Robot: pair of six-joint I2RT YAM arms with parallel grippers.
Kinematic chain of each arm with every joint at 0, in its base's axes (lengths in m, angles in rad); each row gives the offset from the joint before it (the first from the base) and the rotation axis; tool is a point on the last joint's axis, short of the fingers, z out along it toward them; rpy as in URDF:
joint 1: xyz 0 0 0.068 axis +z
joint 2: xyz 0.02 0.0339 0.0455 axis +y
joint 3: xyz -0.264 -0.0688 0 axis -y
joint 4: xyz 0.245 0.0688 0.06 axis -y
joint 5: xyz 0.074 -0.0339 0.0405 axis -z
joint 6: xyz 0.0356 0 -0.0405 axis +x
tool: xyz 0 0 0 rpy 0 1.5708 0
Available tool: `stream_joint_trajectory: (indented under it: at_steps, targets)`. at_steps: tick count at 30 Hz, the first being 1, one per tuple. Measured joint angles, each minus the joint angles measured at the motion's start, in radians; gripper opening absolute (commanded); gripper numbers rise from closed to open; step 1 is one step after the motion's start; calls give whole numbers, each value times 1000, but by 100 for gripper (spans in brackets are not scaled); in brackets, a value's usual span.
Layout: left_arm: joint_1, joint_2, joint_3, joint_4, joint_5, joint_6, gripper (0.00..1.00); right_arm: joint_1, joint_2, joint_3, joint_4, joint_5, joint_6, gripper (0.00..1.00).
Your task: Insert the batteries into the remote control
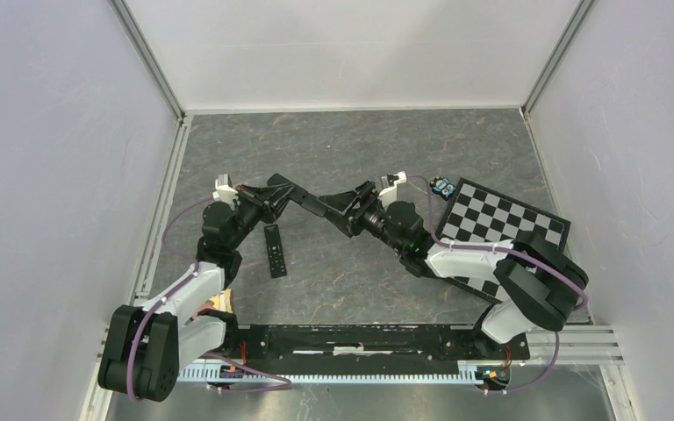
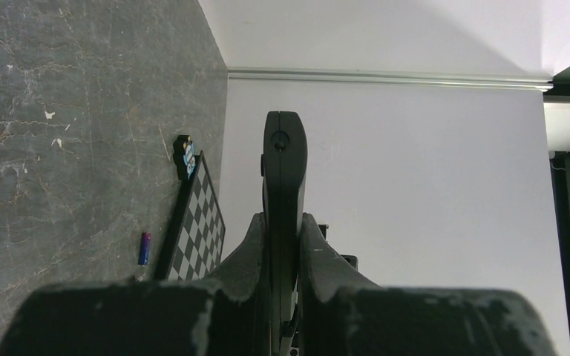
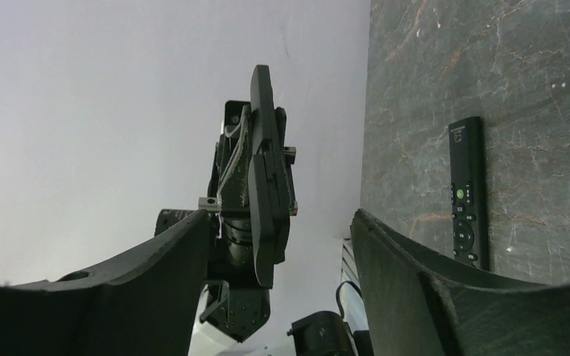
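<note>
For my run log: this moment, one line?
left gripper: shut on held remote | right gripper: open, near it | second remote, blue battery: on table

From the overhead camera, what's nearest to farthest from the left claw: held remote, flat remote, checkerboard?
1. Held remote, clamped in the left gripper.
2. Flat remote, on the table close by.
3. Checkerboard, far right.

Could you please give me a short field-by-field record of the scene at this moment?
left gripper: shut on a black remote, held edge-on between the two arms
right gripper: open, facing the held remote, holding nothing
second remote: lying flat on the table by the left arm
blue battery: on the table beside the checkerboard
other batteries: not clearly made out
</note>
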Motion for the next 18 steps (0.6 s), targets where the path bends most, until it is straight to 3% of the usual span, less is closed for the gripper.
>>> stream_joint_trajectory:
  at_steps: [8, 13, 18]
  targets:
    - [0, 0, 1, 1, 8, 2, 2, 0, 57, 33, 8, -89, -11, 56]
    - [0, 14, 5, 31, 31, 17, 2, 0, 64, 33, 32, -87, 11, 40]
    - [0, 42, 2, 111, 41, 17, 2, 0, 64, 11, 98, -65, 70, 35]
